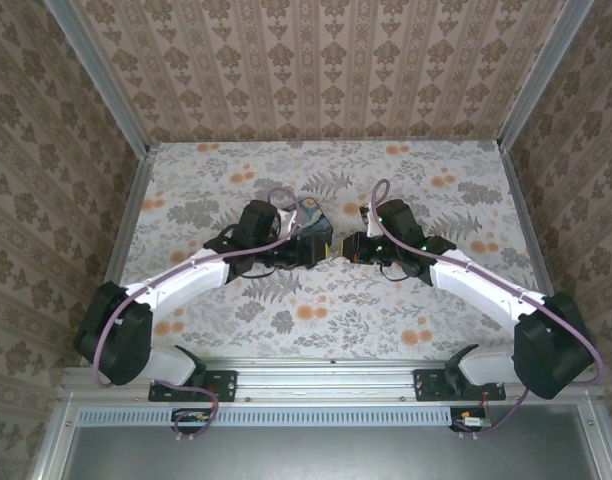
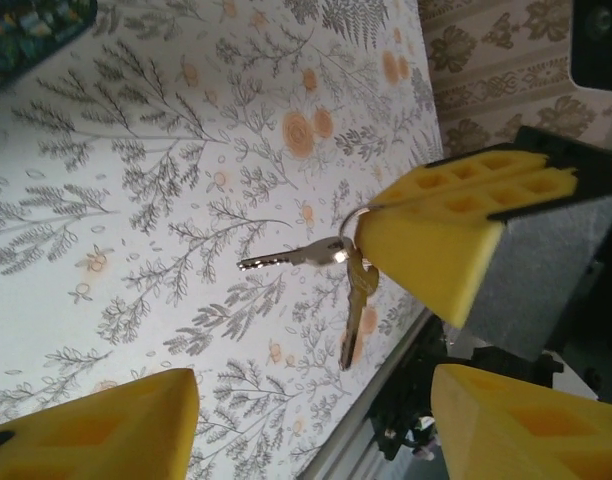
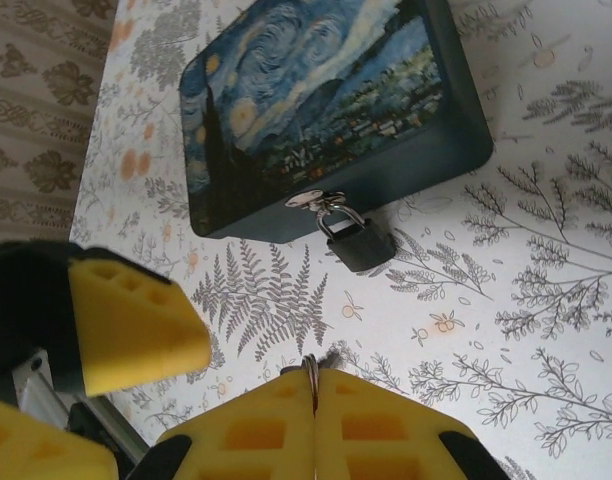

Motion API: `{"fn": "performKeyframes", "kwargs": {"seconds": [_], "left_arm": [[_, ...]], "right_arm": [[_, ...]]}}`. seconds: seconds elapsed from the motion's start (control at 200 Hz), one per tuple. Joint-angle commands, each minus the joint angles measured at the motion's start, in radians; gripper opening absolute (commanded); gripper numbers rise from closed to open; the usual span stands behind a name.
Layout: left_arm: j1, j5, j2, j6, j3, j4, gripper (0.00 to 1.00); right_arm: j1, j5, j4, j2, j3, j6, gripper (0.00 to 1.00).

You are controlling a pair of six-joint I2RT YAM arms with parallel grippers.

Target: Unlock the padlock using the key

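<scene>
With the right gripper [image 3: 313, 385] pinched shut on the key ring [image 2: 352, 222] and the left gripper [image 2: 314, 405] part-open, empty, flanking the dangling key [image 2: 291, 259], a skewed pinch risked dropping it, away from the padlock [image 3: 363, 246] hanging on the box [image 3: 326, 90] mid-tabletop [image 1: 386, 300].

Black left tool [image 1: 321, 251] and right tool [image 1: 348, 246] nearly meet tip to tip over the floral-print surface [image 1: 406, 310]; a dark-blue box [image 1: 309, 212] lies just behind.
</scene>
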Motion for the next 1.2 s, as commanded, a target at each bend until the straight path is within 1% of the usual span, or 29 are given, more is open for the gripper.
{"fn": "performKeyframes", "kwargs": {"seconds": [0.0,0.065,0.2,0.27,0.375,0.51,0.605,0.67,0.745,0.875,0.94,1.195], "left_arm": [[0.011,0.060,-0.027,-0.111,-0.039,0.145,0.60],[0.009,0.062,-0.028,-0.114,-0.038,0.145,0.55],[0.007,0.073,-0.013,-0.130,-0.040,0.159,0.51],[0.006,0.075,-0.003,-0.136,-0.034,0.169,0.45],[-0.006,0.087,0.016,-0.128,-0.016,0.159,0.45],[-0.009,0.063,0.024,-0.092,-0.002,0.092,0.46],[-0.010,0.071,0.031,-0.097,-0.005,0.103,0.45],[-0.013,0.079,0.035,-0.111,-0.007,0.124,0.43],[-0.017,0.078,0.040,-0.114,-0.004,0.130,0.38],[-0.021,0.081,0.045,-0.122,-0.007,0.141,0.37],[-0.021,0.083,0.046,-0.122,-0.007,0.145,0.32],[-0.020,0.086,0.056,-0.125,-0.008,0.153,0.31]], "right_arm": [[0.000,0.007,-0.015,0.016,0.011,0.095,0.05],[-0.001,0.013,-0.015,0.018,0.008,0.107,0.05],[-0.002,0.021,-0.005,0.019,0.009,0.123,0.05],[-0.002,0.021,0.007,0.023,0.004,0.135,0.05],[-0.003,0.020,0.036,0.023,-0.006,0.153,0.05],[-0.005,0.019,0.049,0.027,-0.009,0.156,0.05],[-0.005,0.013,0.064,0.031,-0.014,0.166,0.05],[-0.005,0.008,0.081,0.036,-0.017,0.178,0.05],[-0.003,0.001,0.096,0.043,-0.018,0.186,0.05],[-0.002,-0.002,0.101,0.052,-0.011,0.190,0.05],[0.000,-0.004,0.102,0.051,-0.011,0.190,0.05],[0.007,-0.014,0.109,0.054,-0.005,0.194,0.05]]}}
